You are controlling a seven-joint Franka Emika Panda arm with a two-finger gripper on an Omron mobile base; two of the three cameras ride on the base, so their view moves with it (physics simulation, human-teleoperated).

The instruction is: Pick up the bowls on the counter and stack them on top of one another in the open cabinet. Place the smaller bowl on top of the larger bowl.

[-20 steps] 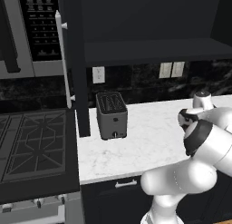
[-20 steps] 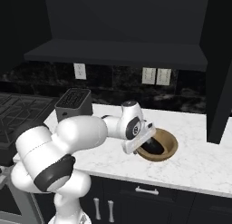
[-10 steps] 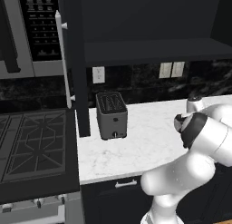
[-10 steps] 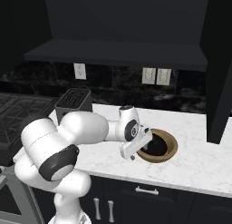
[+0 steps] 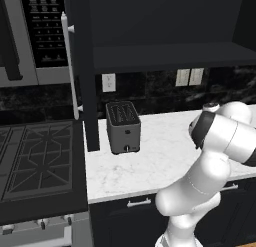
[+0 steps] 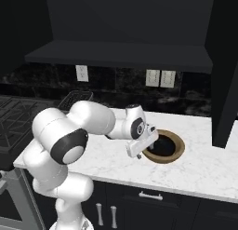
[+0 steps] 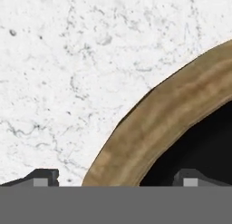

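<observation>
A tan-brown bowl (image 6: 171, 154) sits on the white marble counter (image 6: 200, 171), and its inside looks black. I cannot tell whether that dark part is the glossy black bowl lying in it. My gripper (image 6: 145, 151) is down at the bowl's left rim. In the hand view the wood-like rim (image 7: 172, 114) runs between the two fingertips (image 7: 43, 177), one over the marble and one over the dark inside. The gripper (image 7: 117, 178) is open. The open cabinet (image 6: 121, 54) hangs above with a dark shelf.
A grey toaster (image 5: 123, 126) stands on the counter (image 5: 160, 156) at the left, beside the cabinet door with its silver bar handle (image 5: 70, 71). The black gas stove (image 5: 35, 161) lies further left, below the microwave (image 5: 35, 36). Outlets (image 6: 159, 78) sit on the dark backsplash.
The hand has dropped lower and turned at the bowl's left rim, close to the counter. The bowl has shifted slightly.
</observation>
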